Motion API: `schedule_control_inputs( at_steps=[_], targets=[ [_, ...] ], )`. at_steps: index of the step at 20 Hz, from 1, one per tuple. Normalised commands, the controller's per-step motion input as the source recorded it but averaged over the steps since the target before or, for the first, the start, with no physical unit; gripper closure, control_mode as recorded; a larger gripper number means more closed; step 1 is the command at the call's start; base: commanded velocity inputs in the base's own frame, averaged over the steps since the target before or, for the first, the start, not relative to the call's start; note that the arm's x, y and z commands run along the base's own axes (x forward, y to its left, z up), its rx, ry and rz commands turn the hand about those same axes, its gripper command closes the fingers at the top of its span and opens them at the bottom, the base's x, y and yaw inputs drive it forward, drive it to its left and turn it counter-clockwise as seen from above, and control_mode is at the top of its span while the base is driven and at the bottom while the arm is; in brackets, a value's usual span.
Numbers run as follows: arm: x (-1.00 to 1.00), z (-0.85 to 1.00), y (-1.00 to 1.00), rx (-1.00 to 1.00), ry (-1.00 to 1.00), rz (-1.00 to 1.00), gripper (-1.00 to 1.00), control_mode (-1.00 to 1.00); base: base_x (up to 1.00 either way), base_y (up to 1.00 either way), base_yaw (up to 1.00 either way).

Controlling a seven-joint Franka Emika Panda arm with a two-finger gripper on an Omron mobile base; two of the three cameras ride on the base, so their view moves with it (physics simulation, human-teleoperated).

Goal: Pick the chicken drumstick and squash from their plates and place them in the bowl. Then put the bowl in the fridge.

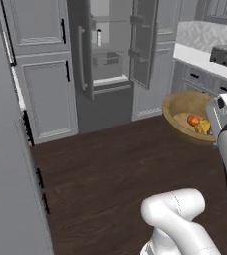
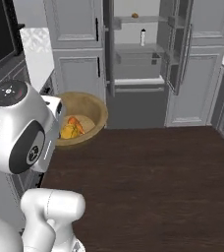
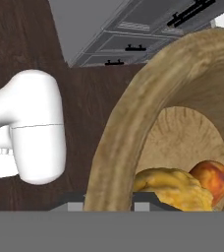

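The wooden bowl (image 1: pixel 184 106) (image 2: pixel 93 106) hangs above the floor, tilted, with my gripper (image 3: pixel 109 202) shut on its near rim (image 3: pixel 126 115); one fingertip sits on each side of the wall. Inside it lie the orange-brown chicken drumstick (image 1: pixel 193 119) (image 2: pixel 73 121) (image 3: pixel 213 177) and the yellow lumpy squash (image 1: pixel 203 128) (image 2: pixel 68 132) (image 3: pixel 170 186), touching each other. The fridge (image 1: pixel 110 55) (image 2: pixel 138 54) stands ahead with both doors open and its grey shelves showing. The plates are out of view. My white hand covers part of the bowl in both base views.
A white bottle (image 1: pixel 99 37) (image 2: pixel 143 37) stands on a fridge shelf. Grey cabinets (image 1: pixel 46 94) flank the fridge. A counter with a toaster (image 1: pixel 226 54) runs along the right. Dark wood floor (image 1: pixel 110 159) lies open between me and the fridge.
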Motion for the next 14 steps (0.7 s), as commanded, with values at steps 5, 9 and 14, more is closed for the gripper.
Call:
schedule_control_inputs(
  at_steps=[5, 9, 14],
  targets=[
    [0.0, 0.0, 0.0, 0.0, 0.0, 0.0, 1.0, 1.0, 0.79, -1.0, 0.43],
    [0.0, 0.0, 0.0, 0.0, 0.0, 0.0, 1.0, 1.0, 0.62, -1.0, 0.37],
    [0.0, 0.0, 0.0, 0.0, 0.0, 0.0, 1.0, 1.0, 0.54, -1.0, 0.3]
  ],
)
